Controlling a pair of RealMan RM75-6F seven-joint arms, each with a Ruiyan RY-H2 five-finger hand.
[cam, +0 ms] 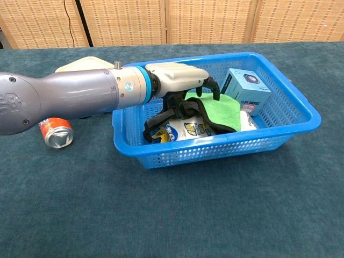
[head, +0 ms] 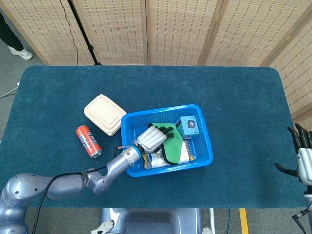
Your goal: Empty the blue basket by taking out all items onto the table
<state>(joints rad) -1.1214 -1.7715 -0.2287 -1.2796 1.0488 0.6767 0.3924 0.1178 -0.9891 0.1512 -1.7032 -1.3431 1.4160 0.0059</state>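
Observation:
The blue basket (head: 204, 146) (cam: 290, 126) stands mid-table. Inside lie a green cloth with black trim (head: 174, 146) (cam: 217, 110), a teal box (head: 189, 126) (cam: 246, 91) and a white printed packet (head: 158, 161) (cam: 191, 130). My left hand (head: 155, 136) (cam: 180, 80) reaches into the basket from the left. Its dark fingers (cam: 174, 105) curl down onto the cloth's far end and grip it, and the black trim hangs from them. My right hand (head: 303, 158) hovers off the table's right edge with fingers apart, holding nothing.
A red can (head: 88, 141) (cam: 56, 133) lies on its side left of the basket. A cream lidded food box (head: 105, 114) (cam: 86, 63) sits just behind it, touching the basket's far-left corner. Folding screens stand behind the table.

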